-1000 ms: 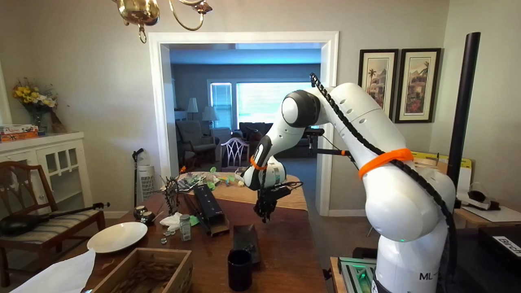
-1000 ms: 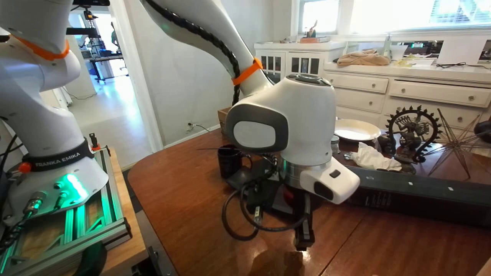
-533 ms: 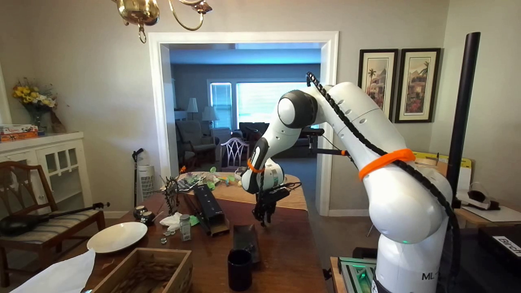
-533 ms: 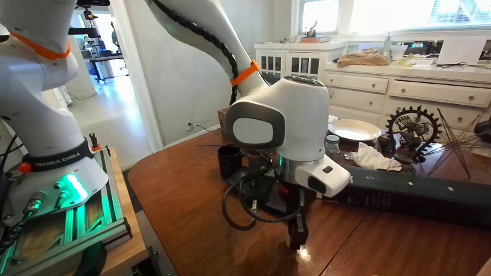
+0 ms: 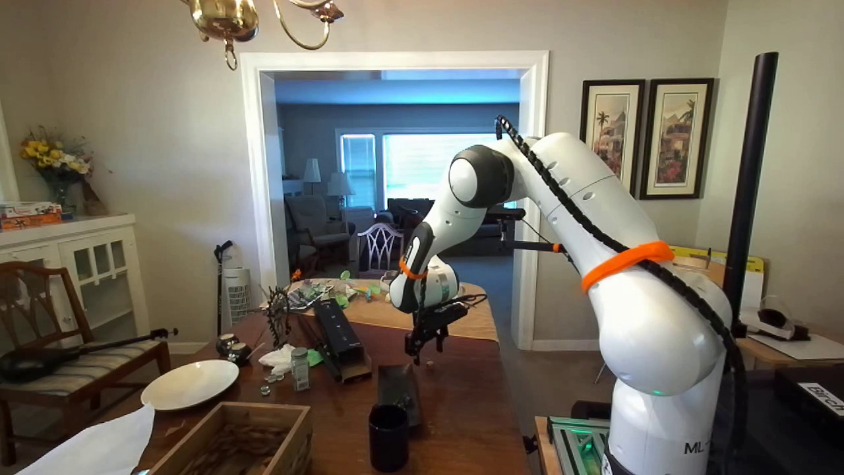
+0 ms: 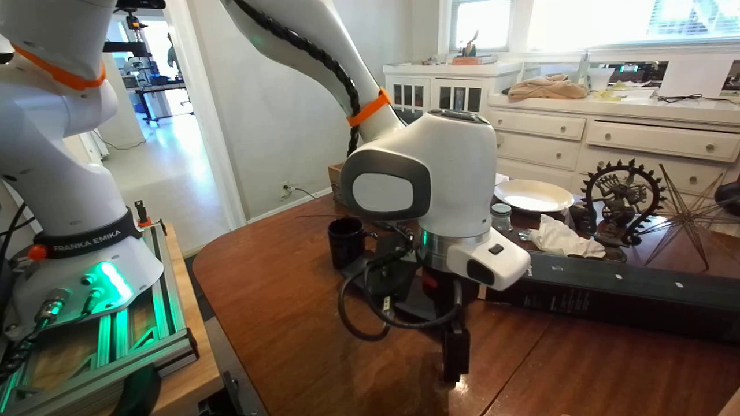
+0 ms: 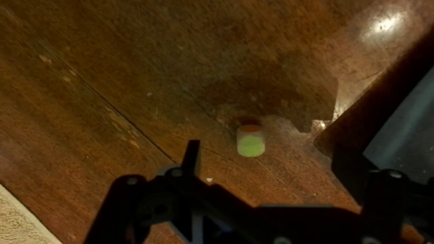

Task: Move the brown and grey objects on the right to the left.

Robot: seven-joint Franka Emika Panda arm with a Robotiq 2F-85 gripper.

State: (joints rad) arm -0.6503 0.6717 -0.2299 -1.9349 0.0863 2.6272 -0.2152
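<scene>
Right, I've got the gripper [image 5: 428, 351] pointing down over the wooden table [image 5: 461, 422], nearer the long edge by the robot base [image 6: 81, 277] than the one opposite. It's wide: my wrist view gives me the fingers [image 7: 192, 156] well apart, and framed ahead between them is the little piece [image 7: 251, 146]. There it sits on the wood, yellow-green face, pale side, orange-brown end, clear of either finger. In an exterior view the little piece [image 5: 429, 363] is a mere speck just under the gripper, in from that same base-side edge. Toward the rounded corner on the base side I see the dark tray [image 5: 395, 380], with the black mug [image 5: 388, 441] right by it; whether those two touch, I can't tell. The wooden box [image 5: 300, 439] is over by the short edge running from that corner. Across from me lies the long black box [image 6: 613, 306], between the gripper and the opposite long edge, and toward that edge I've got the white plate [image 6: 532, 195], crumpled tissue [image 6: 563, 237] and dark metal figure [image 6: 621, 201].
</scene>
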